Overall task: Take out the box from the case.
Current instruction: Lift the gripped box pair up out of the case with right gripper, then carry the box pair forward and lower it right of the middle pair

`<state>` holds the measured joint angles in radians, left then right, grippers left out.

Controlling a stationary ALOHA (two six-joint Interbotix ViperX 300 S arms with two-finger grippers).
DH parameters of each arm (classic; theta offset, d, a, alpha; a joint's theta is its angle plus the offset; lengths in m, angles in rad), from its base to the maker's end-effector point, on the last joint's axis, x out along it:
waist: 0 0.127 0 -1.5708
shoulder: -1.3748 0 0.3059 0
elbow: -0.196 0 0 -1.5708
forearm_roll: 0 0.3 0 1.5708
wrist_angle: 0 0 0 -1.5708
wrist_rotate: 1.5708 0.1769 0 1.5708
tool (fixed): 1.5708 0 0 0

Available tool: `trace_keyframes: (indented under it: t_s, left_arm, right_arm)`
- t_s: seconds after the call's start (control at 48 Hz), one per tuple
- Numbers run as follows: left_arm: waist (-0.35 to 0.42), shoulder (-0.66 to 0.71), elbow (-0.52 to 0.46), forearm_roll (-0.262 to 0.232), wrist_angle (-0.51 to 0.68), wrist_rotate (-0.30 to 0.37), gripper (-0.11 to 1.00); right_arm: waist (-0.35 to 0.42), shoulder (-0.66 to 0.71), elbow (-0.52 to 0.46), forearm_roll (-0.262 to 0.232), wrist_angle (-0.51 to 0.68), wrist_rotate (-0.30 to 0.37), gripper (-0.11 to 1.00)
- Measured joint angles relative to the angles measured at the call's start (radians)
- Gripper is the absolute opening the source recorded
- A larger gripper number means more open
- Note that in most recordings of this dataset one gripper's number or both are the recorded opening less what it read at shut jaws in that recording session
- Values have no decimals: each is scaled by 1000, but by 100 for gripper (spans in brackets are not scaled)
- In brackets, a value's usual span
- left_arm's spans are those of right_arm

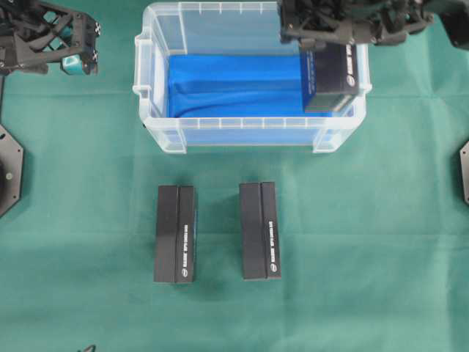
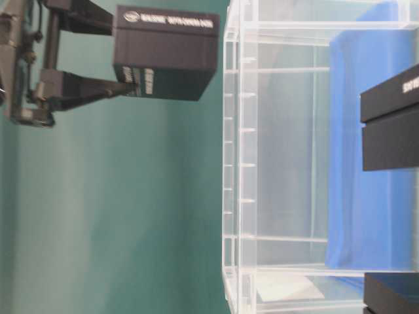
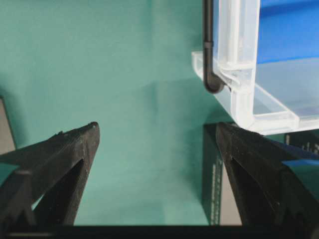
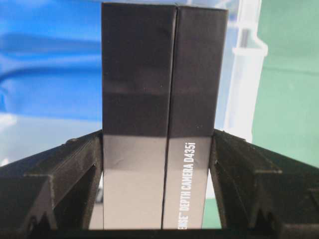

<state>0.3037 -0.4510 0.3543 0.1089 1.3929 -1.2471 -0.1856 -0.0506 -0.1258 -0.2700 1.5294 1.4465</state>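
A black box (image 1: 331,77) with white lettering hangs over the right end of the case (image 1: 242,132), a clear plastic bin with a blue lining. My right gripper (image 1: 322,45) is shut on the box, one finger against each long side (image 4: 158,137). In the table-level view the box (image 2: 167,52) is above the level of the case's rim (image 2: 230,163). My left gripper (image 1: 77,55) stays at the far left, beside the case and apart from it. It is open with nothing between its fingers (image 3: 157,132), and the case's corner (image 3: 239,74) shows ahead of it.
Two more black boxes (image 1: 174,233) (image 1: 260,230) lie side by side on the green cloth in front of the case. One of them (image 3: 212,174) shows by the left gripper's right finger. Black mounts sit at both table edges.
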Motion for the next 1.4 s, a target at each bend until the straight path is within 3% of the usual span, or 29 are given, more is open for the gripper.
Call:
trace_keyframes:
  t_s: [0.167,0.479,1.105,1.397]
  left_arm:
    - [0,0,0,0,0,0,97]
    - [0,2,0,0,0,-2,97]
    - [0,0,0,0,2,-3,97]
    - [0,0,0,0,2,-3,97]
  right_arm:
    - [57,-6,-2,-3,18,34,67]
    - [196,-5,-2,-52,61,149,67]
    - [508,31,-28,-72,110,471,67]
    - [552,58,-51,-72,150,495,67]
